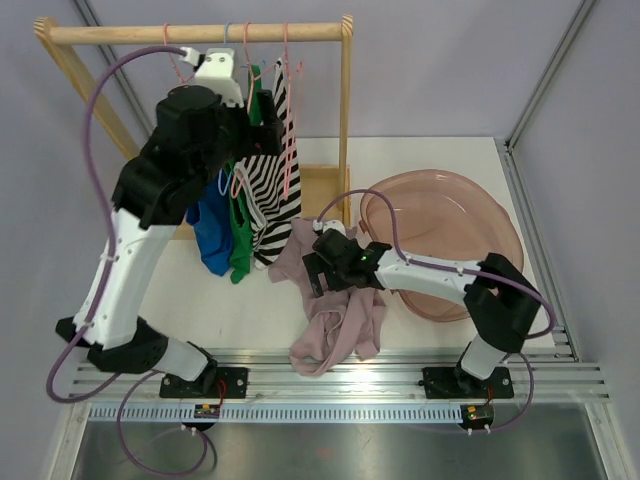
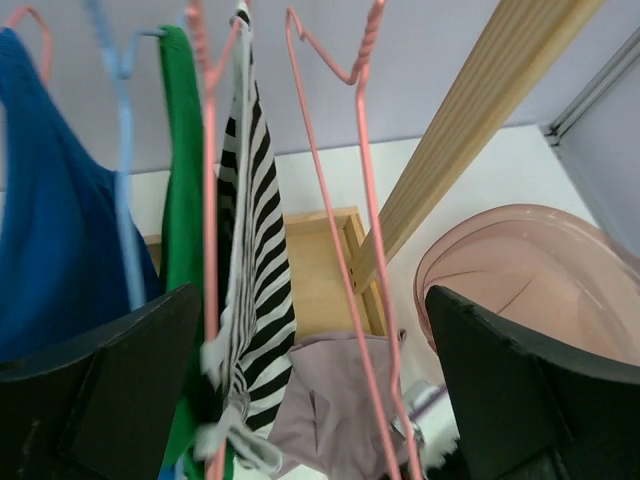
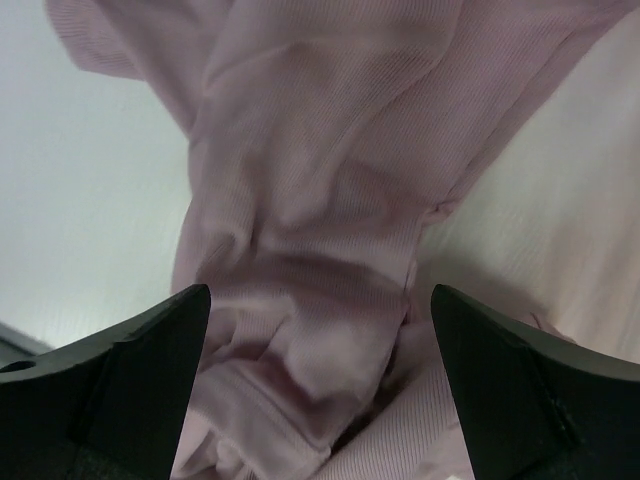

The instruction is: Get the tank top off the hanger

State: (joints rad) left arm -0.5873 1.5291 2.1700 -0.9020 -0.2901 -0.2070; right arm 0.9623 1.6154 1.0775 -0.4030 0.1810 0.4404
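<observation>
Tank top [image 1: 335, 320], mauve, lies crumpled on the table [image 1: 430, 160] in front of the rack [image 1: 200, 33], running from just beside the hem of the striped top [image 1: 275, 190] down to the near rail. It is off its hanger [image 2: 362, 170], a bare pink wire one that hangs on the rod.

Right gripper [image 3: 320, 290] hangs low over the upper part of the heap. Its jaws are spread wide, with the folds of mauve cloth filling the space between and below them; the fingers [image 3: 120, 400] close on nothing. From above, that arm lies stretched leftward across the table, and the pink basin [image 1: 480, 215] sits behind it on the right.

Left gripper [image 2: 312, 292] is raised to the rod, among the hangers. Its jaws too stand wide apart and grip nothing: the bare hanger and the pink one that carries the striped top both pass between the fingers [image 2: 110, 390]. Whether either wire touches a finger cannot be told.

Left of the striped top hang a green top [image 1: 240, 240] and then a blue top [image 1: 212, 235], each on its own hanger, partly hidden by the left arm in the top view
</observation>
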